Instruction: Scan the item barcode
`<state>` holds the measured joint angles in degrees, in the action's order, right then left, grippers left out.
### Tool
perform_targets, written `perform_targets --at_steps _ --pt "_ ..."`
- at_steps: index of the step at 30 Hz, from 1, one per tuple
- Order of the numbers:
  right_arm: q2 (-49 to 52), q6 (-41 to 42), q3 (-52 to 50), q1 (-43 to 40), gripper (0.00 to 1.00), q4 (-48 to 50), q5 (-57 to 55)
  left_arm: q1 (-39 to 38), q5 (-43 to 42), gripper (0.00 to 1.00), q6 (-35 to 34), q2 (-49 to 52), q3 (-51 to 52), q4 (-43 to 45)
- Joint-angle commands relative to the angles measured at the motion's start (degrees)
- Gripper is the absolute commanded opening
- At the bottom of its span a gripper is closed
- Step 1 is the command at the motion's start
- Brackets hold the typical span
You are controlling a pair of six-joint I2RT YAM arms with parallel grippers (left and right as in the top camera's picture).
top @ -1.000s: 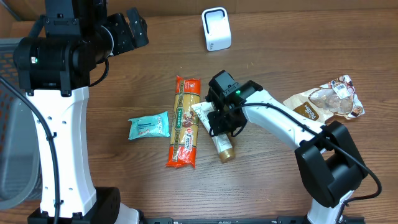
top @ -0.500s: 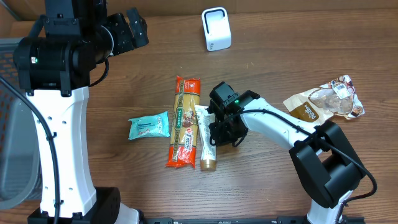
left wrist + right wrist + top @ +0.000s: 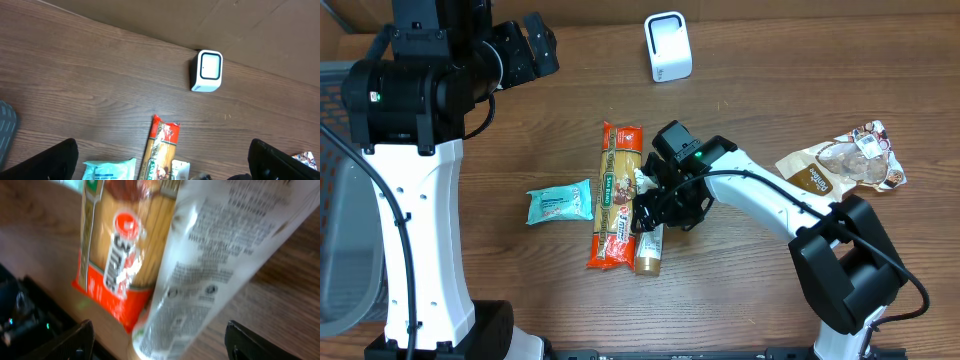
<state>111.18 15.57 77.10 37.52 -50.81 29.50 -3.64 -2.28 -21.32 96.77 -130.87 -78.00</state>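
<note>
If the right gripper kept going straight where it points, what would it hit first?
Probably the white tube, directly ahead of the right gripper and beside the spaghetti pack, though depth is unclear.

It looked like a robotics lab staged as a shop checkout: a wood-grain desk (image 3: 770, 60) backed by cardboard (image 3: 260, 25), carrying a white barcode scanner (image 3: 667, 46) and packaged groceries, among them a pasta packet (image 3: 617, 195) and a snack pouch (image 3: 845, 160).
</note>
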Motion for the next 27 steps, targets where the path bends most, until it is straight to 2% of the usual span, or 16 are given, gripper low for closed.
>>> perform_targets --at_steps 1,5,10,11,13,14,18,27 --pt "0.09 10.43 -2.34 1.53 0.82 2.91 -7.63 0.15 0.37 1.00 -0.98 0.35 -0.37 0.20" --pt "0.09 15.19 -4.35 1.79 0.71 5.16 -11.02 0.15 0.37 1.00 -0.98 0.35 -0.37 0.20" --pt "0.17 16.20 -4.35 1.79 0.49 5.60 -11.96 0.15 0.37 1.00 -0.98 0.35 -0.37 0.20" --pt "0.17 16.20 -4.35 1.79 0.43 5.57 -11.96 0.15 0.37 1.00 -0.98 0.35 -0.37 0.20" --pt "0.17 16.17 -4.35 1.79 0.12 5.57 -11.91 0.15 0.37 1.00 -0.98 0.35 -0.37 0.20" --pt "0.17 16.17 -4.33 1.79 0.06 5.57 -11.91 0.15 0.37 1.00 -0.98 0.35 -0.37 0.20" --pt "-0.61 15.91 -2.60 1.44 0.04 2.29 -16.00 0.13 0.37 1.00 -0.98 0.35 -0.37 0.20" --pt "-3.39 16.02 9.05 1.90 0.04 -21.24 -49.42 0.15 0.37 1.00 -0.98 0.35 -0.37 0.20"
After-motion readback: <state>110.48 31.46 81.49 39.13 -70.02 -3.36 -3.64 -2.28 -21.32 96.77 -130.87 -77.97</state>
